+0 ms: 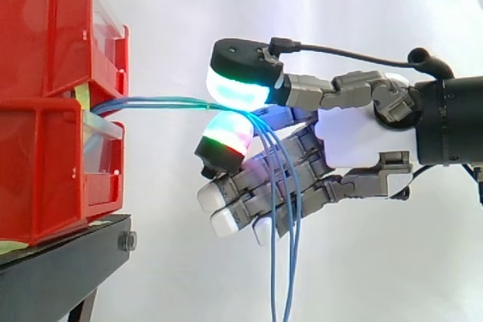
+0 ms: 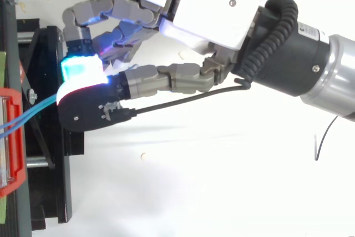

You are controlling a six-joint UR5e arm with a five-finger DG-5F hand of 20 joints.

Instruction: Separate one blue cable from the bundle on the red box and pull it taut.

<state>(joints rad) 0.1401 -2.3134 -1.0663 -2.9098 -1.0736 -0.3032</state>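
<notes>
The hand point(image 1: 355, 141) pinches the blue cable bundle point(image 1: 151, 102) between two pads point(image 1: 238, 88). Ahead of the fingertips the bundle enters the red bins point(image 1: 45, 96), and slack hangs across the lower fingers. The strands are likely light, limp and slippery, so one should be gripped near the pads.

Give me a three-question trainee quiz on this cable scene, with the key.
1. True or false: the blue cables run roughly level from the red bins to the hand.
2. Past the hand, the cables: A) climb upward B) hang down C) loop back to the bins.
3. Fill in: the bins sit on a ___ stand.
Key: 1 true; 2 B; 3 black.
</notes>
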